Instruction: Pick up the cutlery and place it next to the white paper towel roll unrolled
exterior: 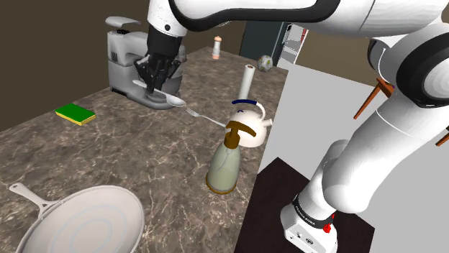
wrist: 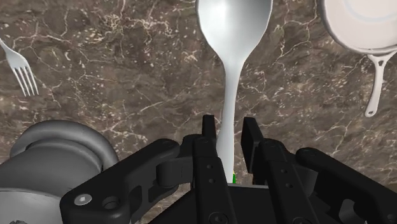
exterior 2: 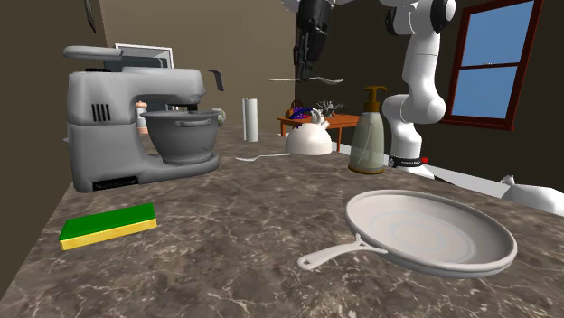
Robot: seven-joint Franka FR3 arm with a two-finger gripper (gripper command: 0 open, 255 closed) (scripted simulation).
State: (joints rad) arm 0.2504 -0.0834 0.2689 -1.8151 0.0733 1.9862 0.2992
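Spoon (wrist: 233,38) pinched by its handle, up off the counter (exterior: 144,158) beside the mixer (exterior: 133,61).
My gripper (wrist: 226,130) clamps only the thin handle, so I judge the spoon could swing or slip on the way to the roll (exterior: 248,79), or clip the kettle (exterior: 248,115) just beside it. The counter is dark, veined stone and looks slick; brown walls, a window (exterior 2: 493,63).
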